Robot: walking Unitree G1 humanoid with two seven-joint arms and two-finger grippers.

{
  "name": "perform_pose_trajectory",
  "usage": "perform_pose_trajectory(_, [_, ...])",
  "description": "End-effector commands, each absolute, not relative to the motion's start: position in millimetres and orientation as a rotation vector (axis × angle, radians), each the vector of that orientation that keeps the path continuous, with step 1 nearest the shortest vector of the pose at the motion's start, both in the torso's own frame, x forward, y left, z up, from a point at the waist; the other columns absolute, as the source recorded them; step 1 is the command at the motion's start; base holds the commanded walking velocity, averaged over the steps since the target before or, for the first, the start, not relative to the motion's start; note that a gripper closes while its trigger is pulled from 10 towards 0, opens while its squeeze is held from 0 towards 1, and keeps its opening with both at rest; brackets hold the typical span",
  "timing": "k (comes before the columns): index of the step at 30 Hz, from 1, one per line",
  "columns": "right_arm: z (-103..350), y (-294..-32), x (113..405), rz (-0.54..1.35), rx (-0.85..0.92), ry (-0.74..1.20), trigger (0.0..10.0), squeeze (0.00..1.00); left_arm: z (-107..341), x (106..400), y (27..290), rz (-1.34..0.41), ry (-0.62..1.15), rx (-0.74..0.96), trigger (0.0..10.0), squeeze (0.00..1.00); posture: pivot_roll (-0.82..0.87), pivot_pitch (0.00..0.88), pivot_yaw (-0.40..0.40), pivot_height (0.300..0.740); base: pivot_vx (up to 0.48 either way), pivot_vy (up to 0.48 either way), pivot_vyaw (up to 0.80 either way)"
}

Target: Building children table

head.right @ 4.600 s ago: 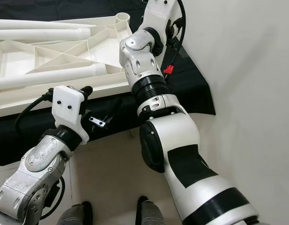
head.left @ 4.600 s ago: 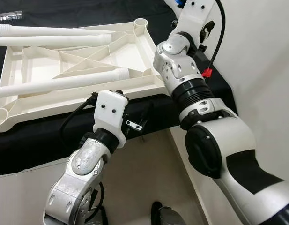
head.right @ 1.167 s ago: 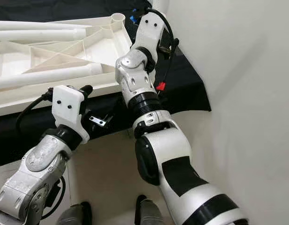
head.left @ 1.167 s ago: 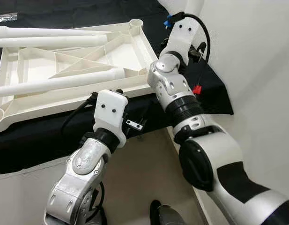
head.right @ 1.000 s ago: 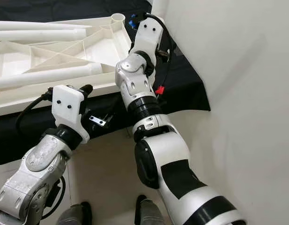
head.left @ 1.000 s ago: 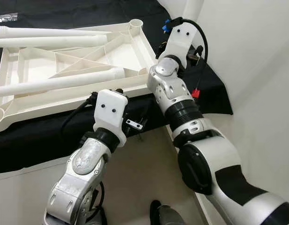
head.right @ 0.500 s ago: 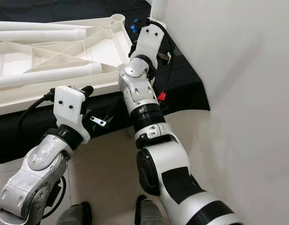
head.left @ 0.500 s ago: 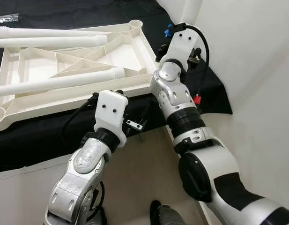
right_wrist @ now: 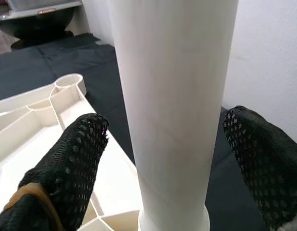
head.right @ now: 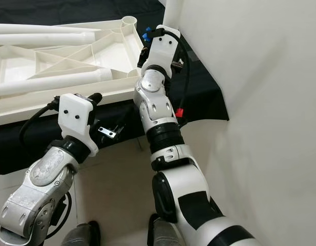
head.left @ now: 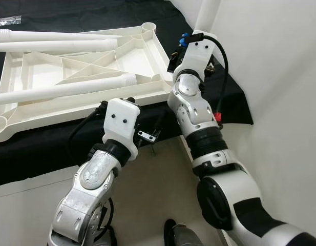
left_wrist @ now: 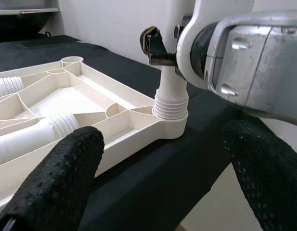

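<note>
Leg (right_wrist: 172, 106) upright in tabletop's (head.left: 86, 77) near-right corner socket, between right gripper's (right_wrist: 167, 159) released fingers; left gripper (left_wrist: 162, 192) released, nearer.

The upturned tabletop (head.left: 81, 82) and its loose legs (head.left: 60, 91) are cream-white plastic on a black cloth (head.left: 40, 143), the upright leg (right_wrist: 172, 106) is plain white, and the black fingers (right_wrist: 66, 168) carry a dotted texture.

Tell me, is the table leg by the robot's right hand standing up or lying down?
Standing up. The leg rises straight from the tabletop's corner socket.
</note>
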State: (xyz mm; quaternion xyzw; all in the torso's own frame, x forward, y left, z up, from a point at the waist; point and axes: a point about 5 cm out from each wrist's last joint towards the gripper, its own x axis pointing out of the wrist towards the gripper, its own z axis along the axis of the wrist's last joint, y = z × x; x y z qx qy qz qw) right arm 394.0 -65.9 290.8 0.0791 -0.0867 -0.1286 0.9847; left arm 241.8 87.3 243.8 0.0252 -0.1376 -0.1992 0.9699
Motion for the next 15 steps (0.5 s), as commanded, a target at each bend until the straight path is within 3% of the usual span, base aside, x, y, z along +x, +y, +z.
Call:
perform_pose_trajectory(1, [286.7, -67.5, 392.9, -0.247, 0.156, -0.160, 10.0, 1.00, 241.3, 242.3, 87.6, -0.404, -0.271, 0.055, 10.0, 0.00, 0.06, 0.249, -0.091, 0.740, 0.000, 0.000, 0.00])
perform_pose_trajectory(15, [282.6, -74.9, 390.6, -0.189, 0.154, -0.147, 10.0, 1.00, 241.4, 243.5, 87.7, -0.401, -0.274, 0.057, 10.0, 0.00, 0.06, 0.247, -0.093, 0.740, 0.000, 0.000, 0.00])
